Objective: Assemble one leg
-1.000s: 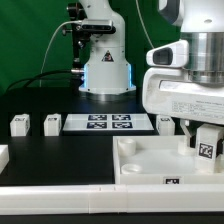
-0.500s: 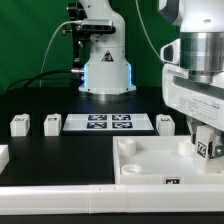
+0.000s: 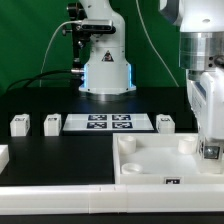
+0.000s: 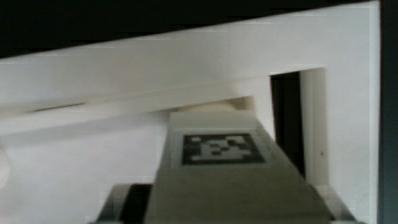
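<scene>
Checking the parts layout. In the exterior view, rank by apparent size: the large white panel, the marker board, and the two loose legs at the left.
1. Large white panel, though it sits nearest the camera.
2. Marker board.
3. The two loose legs: they look alike, so no ranking between them.

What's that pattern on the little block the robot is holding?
A black-and-white checkered square tag on the white leg, clearest in the wrist view.

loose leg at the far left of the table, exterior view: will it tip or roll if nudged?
The leg looks blocky with flat faces, so it probably slides rather than rolls. It looks squat on the black table, so tipping seems unlikely. It looks like rigid plastic, likely light, so a small push may skid it.
</scene>
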Available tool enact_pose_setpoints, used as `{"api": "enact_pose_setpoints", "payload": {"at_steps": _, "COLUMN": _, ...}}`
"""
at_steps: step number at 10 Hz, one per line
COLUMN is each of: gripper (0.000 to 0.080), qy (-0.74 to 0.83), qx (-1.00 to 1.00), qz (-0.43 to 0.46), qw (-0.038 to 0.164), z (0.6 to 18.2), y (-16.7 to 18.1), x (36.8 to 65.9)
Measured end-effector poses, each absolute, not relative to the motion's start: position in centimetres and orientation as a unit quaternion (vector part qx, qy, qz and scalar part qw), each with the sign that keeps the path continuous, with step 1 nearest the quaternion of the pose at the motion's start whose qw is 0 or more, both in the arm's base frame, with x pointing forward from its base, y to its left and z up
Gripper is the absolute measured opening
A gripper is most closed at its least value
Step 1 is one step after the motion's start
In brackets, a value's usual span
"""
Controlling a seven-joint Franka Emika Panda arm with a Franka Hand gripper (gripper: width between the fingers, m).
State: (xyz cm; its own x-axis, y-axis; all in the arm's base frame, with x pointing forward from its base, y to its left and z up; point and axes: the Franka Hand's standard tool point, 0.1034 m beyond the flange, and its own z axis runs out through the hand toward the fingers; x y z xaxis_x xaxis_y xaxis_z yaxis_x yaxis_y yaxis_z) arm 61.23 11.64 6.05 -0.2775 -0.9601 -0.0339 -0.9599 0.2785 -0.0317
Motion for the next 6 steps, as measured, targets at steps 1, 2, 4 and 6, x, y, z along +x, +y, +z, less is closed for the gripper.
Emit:
{"api": "enact_pose_setpoints", "payload": {"at_steps": 1, "gripper": 0.0293, "qy": 0.809, "qx": -0.587, "qz": 0.000, "qw": 0.025, "z": 6.04, "y": 11.62, "x": 61.23}}
{"api": "enact_pose_setpoints", "payload": {"at_steps": 2, "gripper": 0.0293, "qy": 0.815, "qx": -0.578, "qz": 0.001, "qw": 0.026, "z": 6.06, "y": 11.50, "x": 61.25}}
{"api": "enact_pose_setpoints", "payload": {"at_steps": 4, "gripper": 0.0293, "qy": 0.816, "qx": -0.577, "qz": 0.001, "qw": 0.027, "z": 5.97, "y": 11.49, "x": 61.17}}
{"api": "enact_pose_setpoints", "payload": {"at_steps": 6, "gripper": 0.0514, "qy": 0.806, "qx": -0.591, "qz": 0.001, "qw": 0.027, "z": 5.89, "y": 11.67, "x": 61.11}}
